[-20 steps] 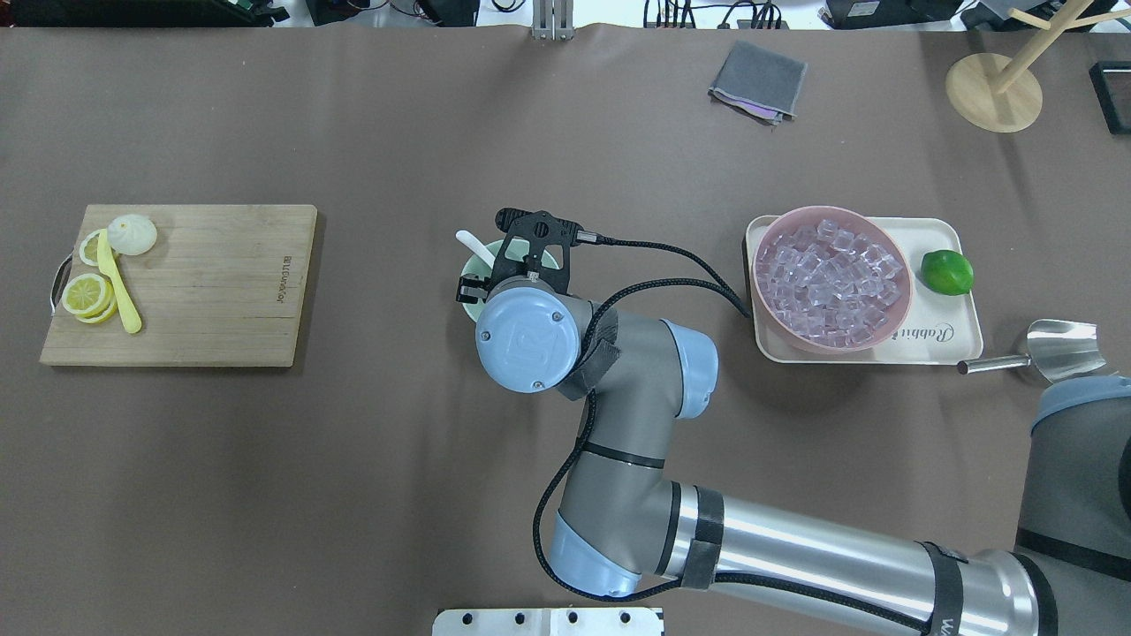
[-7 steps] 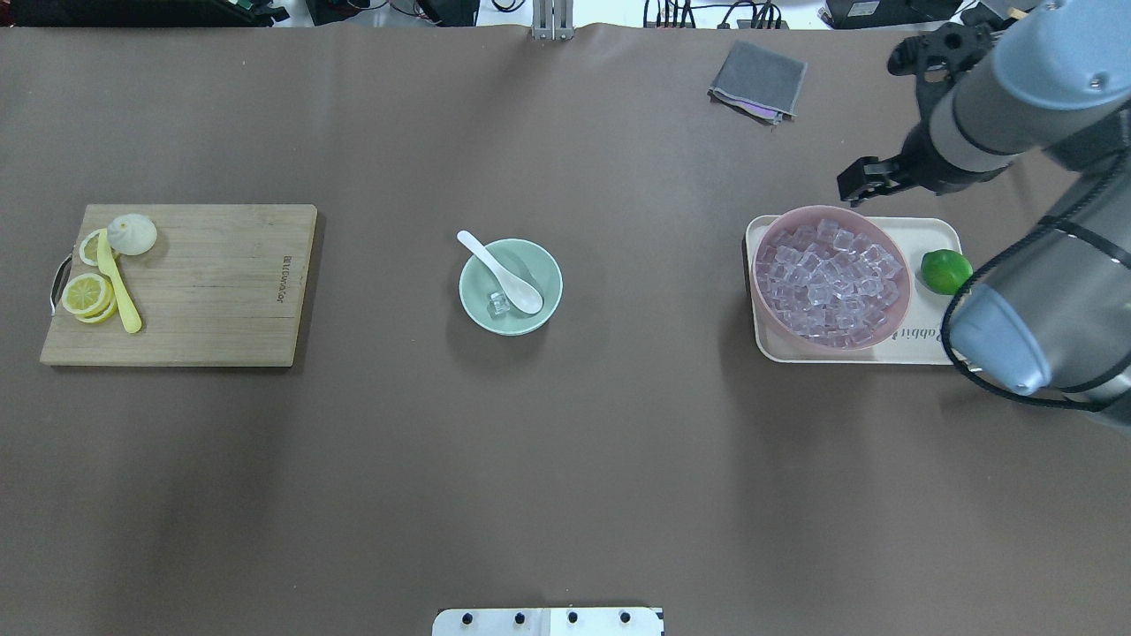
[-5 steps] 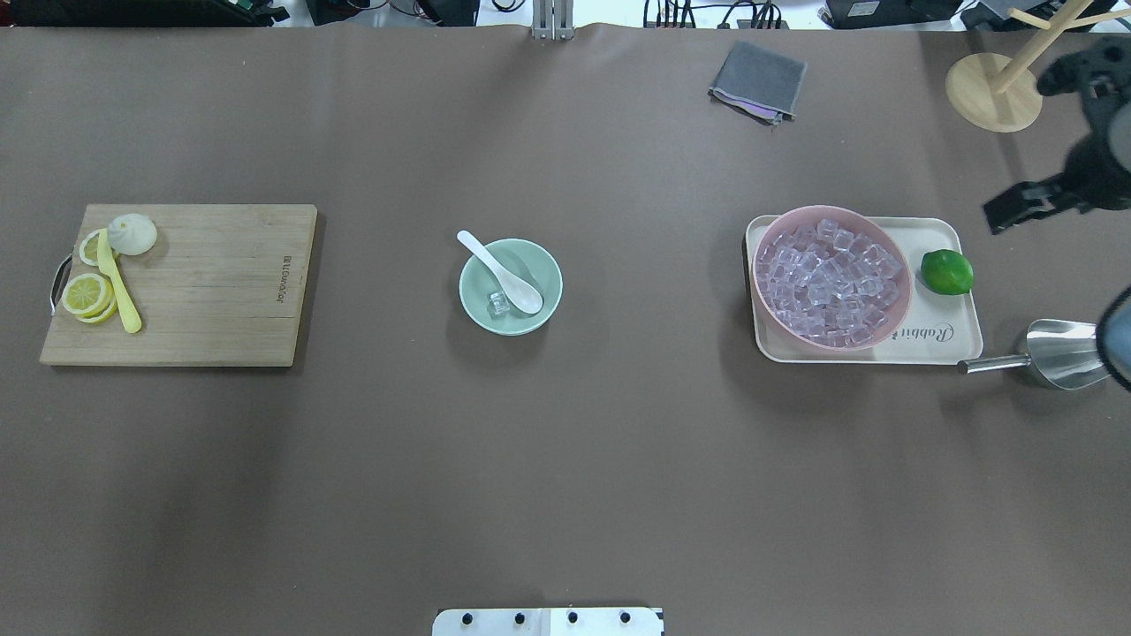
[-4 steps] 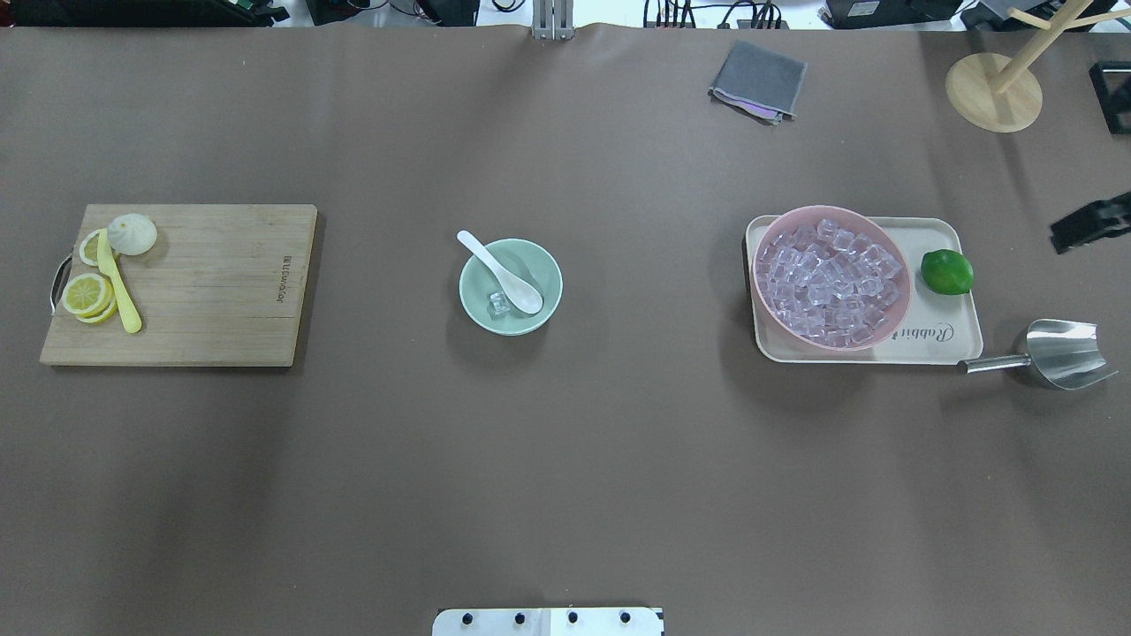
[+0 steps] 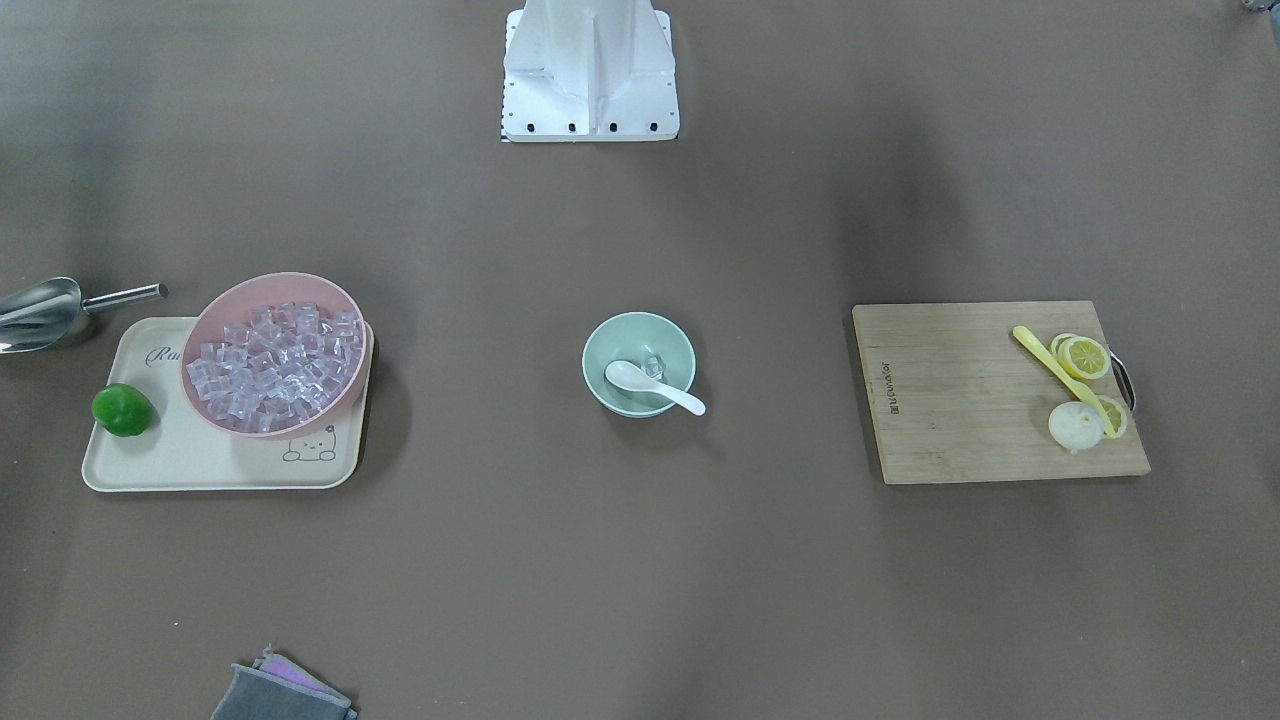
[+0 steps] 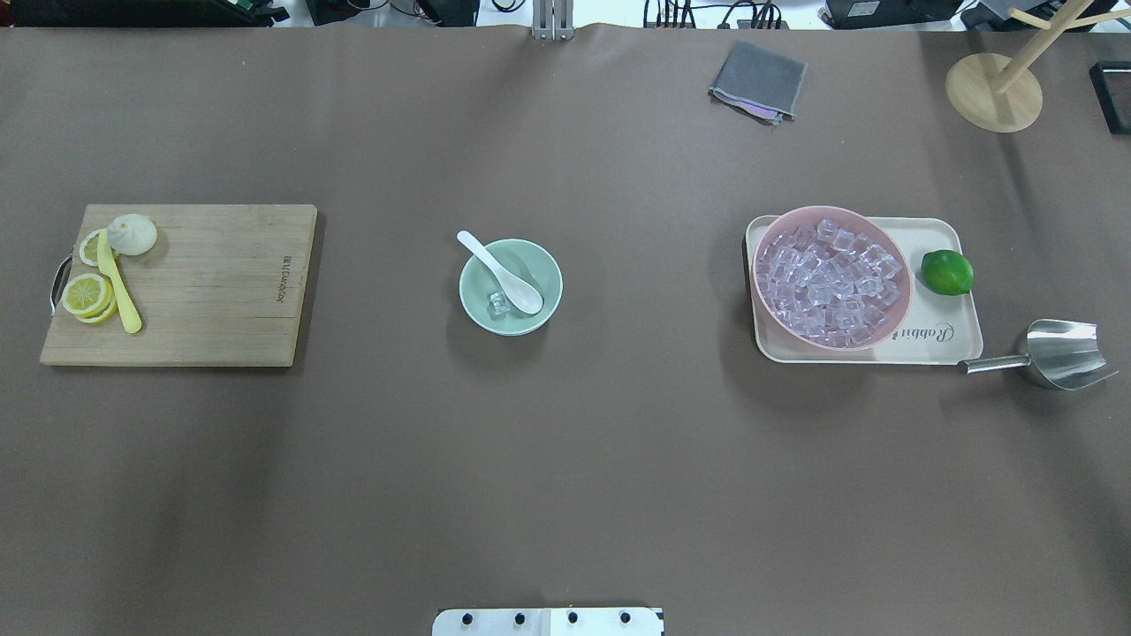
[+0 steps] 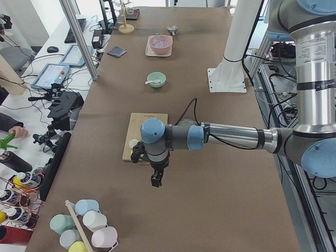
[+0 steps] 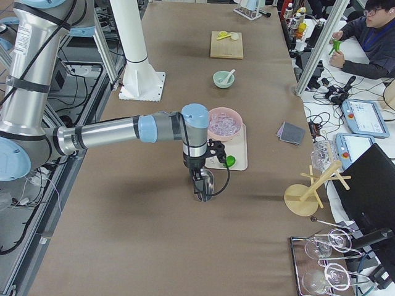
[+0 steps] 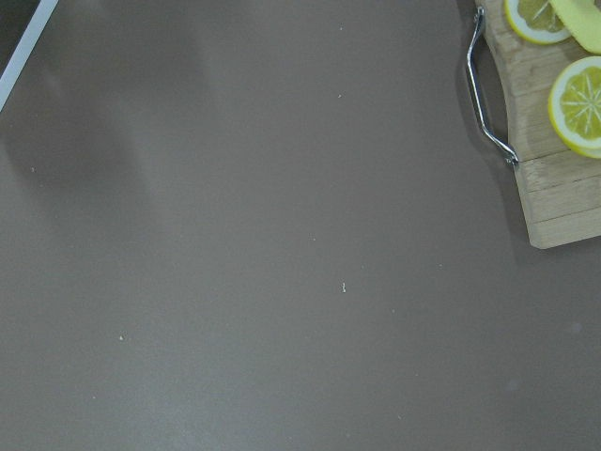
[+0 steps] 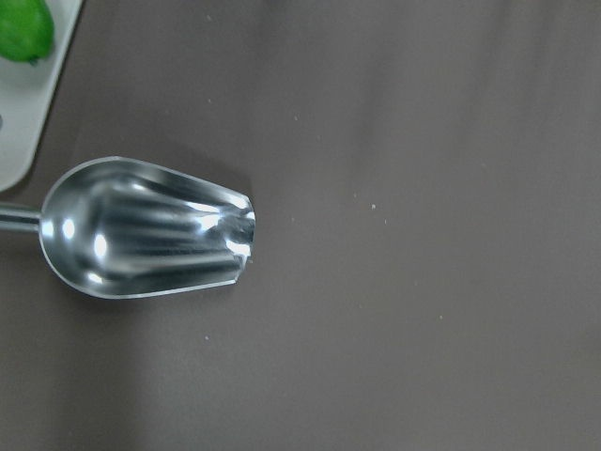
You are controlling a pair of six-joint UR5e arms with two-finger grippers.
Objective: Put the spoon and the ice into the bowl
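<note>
The mint-green bowl (image 6: pixel 541 269) stands at the table's middle, also in the front-facing view (image 5: pixel 625 338). The white spoon (image 6: pixel 504 276) lies in it, its scoop inside and its handle over the far-left rim. One clear ice cube (image 6: pixel 497 305) sits in the bowl beside the scoop. My left gripper (image 7: pixel 155 181) hangs beyond the cutting board's end, far from the bowl. My right gripper (image 8: pixel 202 188) hangs over the steel scoop (image 10: pixel 150 227). Both grippers show only in the side views, so I cannot tell whether they are open or shut.
A pink bowl (image 6: pixel 829 210) full of ice cubes and a lime (image 6: pixel 946 272) sit on a cream tray (image 6: pixel 937 340) at the right. The cutting board (image 6: pixel 203 291) with lemon slices and a yellow knife lies left. A grey cloth (image 6: pixel 758 81) and wooden stand (image 6: pixel 993 93) are far.
My right arm has drawn back from over the mint-green bowl to the right and left the overhead view. The spoon and one ice cube stay in the bowl.
</note>
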